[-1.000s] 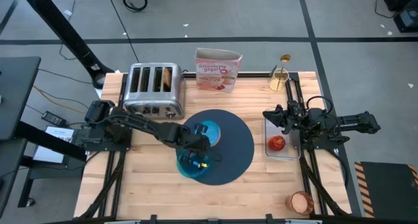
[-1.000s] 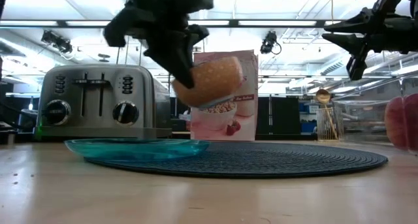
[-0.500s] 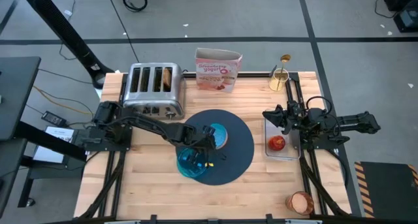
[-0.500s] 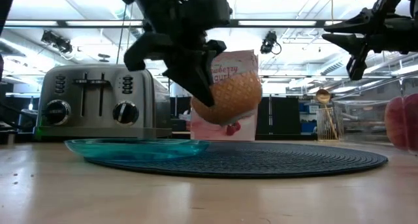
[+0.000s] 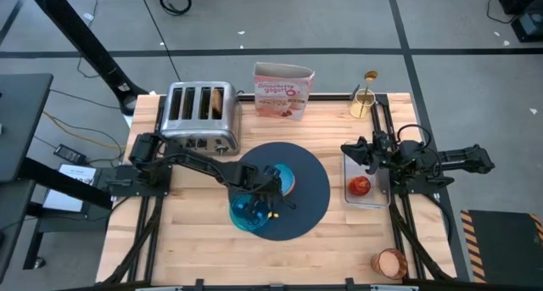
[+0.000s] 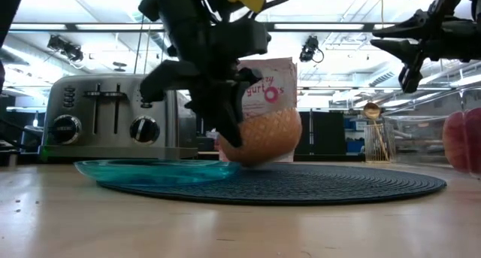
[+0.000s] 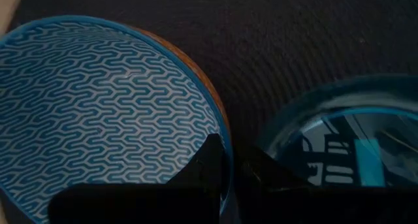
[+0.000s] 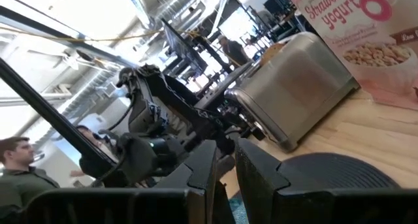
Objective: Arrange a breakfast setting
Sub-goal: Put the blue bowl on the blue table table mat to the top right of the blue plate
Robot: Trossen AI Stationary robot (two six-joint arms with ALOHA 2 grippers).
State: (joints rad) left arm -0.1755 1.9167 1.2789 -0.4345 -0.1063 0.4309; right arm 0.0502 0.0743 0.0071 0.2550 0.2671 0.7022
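A wooden table seen from above holds a large round dark slate-blue woven mat (image 5: pixel 284 189) at its centre. The left gripper (image 5: pixel 270 182) hangs over the mat, pinching the rim of a small bowl (image 6: pixel 263 135) that is blue with a wavy pattern inside and tan outside. In the left wrist view one dark finger (image 7: pixel 210 160) sits inside the bowl's wall and the other outside, so the grip is a narrow clamp on the rim alone. From table height the bowl's base appears to touch or nearly touch the mat; which one cannot be told. Just beside it, partly on the mat's near-left edge, lies a small clear teal plate (image 5: pixel 249 211). The bowl looks like rigid glazed ceramic: probably fairly light, smooth and slippery, and liable to chip, so a rim pinch suits it, but it likely wants setting down flat before release to avoid tipping. The right gripper (image 5: pixel 366 153) waits well apart at the table's right side, its fingers narrowly parted and holding nothing, above a clear tray (image 5: pixel 381 197) with a round red fruit (image 5: pixel 361 185). A silver toaster (image 5: pixel 200 114) holds a toast slice (image 5: pixel 218 100) at the back.
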